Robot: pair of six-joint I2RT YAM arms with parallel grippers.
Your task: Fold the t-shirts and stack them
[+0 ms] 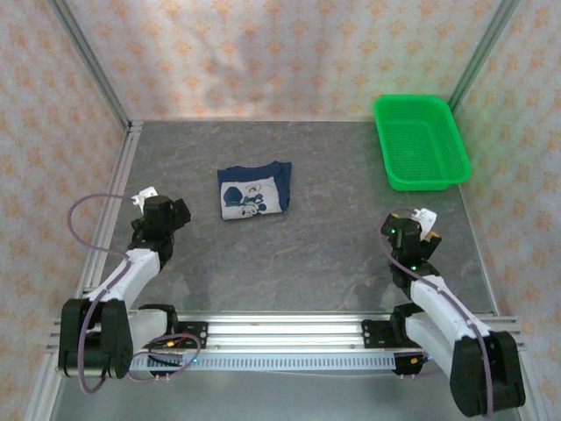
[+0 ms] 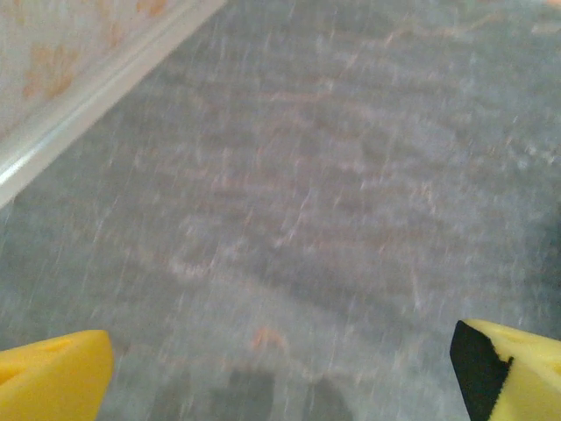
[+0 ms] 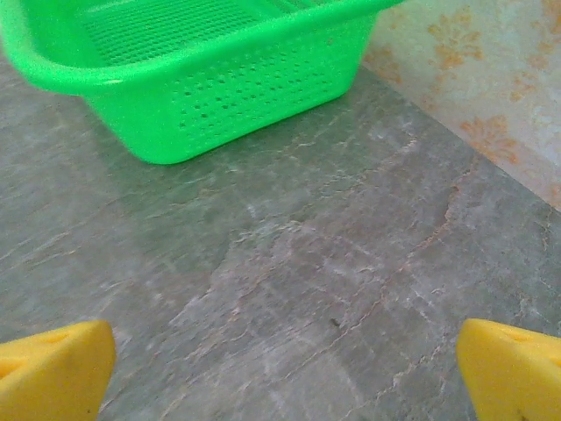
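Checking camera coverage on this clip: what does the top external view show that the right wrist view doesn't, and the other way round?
Top external adds the folded navy t-shirt, print up, lying apart from both arms, and the left gripper near the left edge of the table. Right wrist adds the right gripper seen open, its yellow fingertips wide apart with nothing between them, and a close look at the holes in the side wall of the green basket. Both share the green basket and the grey table.

Bright, even overhead light, shadows soft. Left wrist view is smeared by blur: the counter (image 2: 351, 175) ahead of the fingers (image 2: 53, 377) looks streaky. Right wrist view is sharp; basket (image 3: 219, 96) shades the counter beneath.
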